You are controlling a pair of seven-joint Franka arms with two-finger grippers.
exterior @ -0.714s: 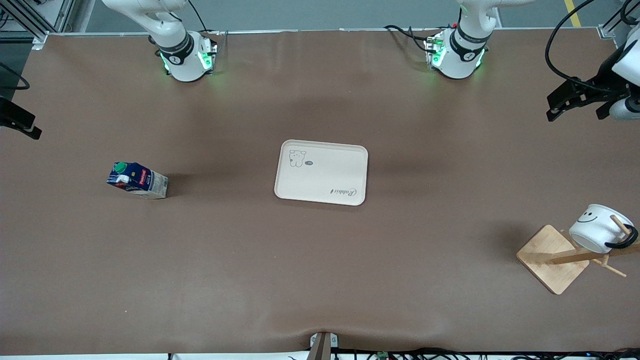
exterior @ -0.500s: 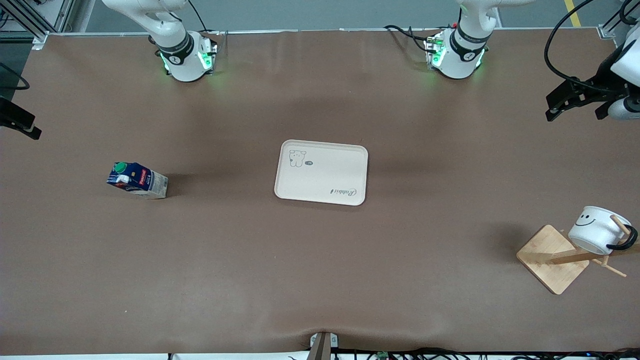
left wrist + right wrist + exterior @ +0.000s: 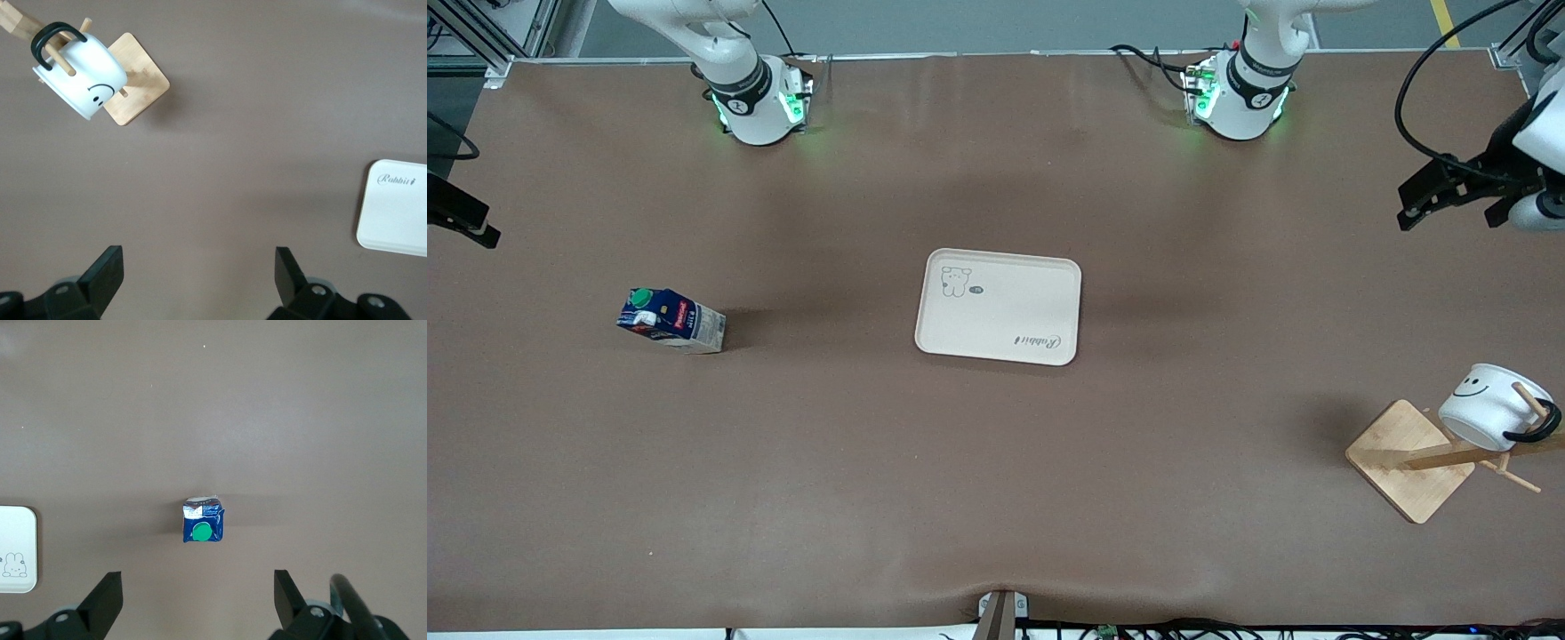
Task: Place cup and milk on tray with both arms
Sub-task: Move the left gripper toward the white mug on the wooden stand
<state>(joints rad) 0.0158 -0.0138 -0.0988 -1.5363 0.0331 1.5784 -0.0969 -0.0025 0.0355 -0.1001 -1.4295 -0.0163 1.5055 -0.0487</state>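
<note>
Front view: tray (image 3: 998,307) amid bare table (image 3: 996,498)

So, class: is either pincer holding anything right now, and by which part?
Nothing is held. Both the left pincer and the right pincer are open, high over bare table.

A brown table (image 3: 996,498) under even light, grey floor (image 3: 1005,27) along its edge.
</note>
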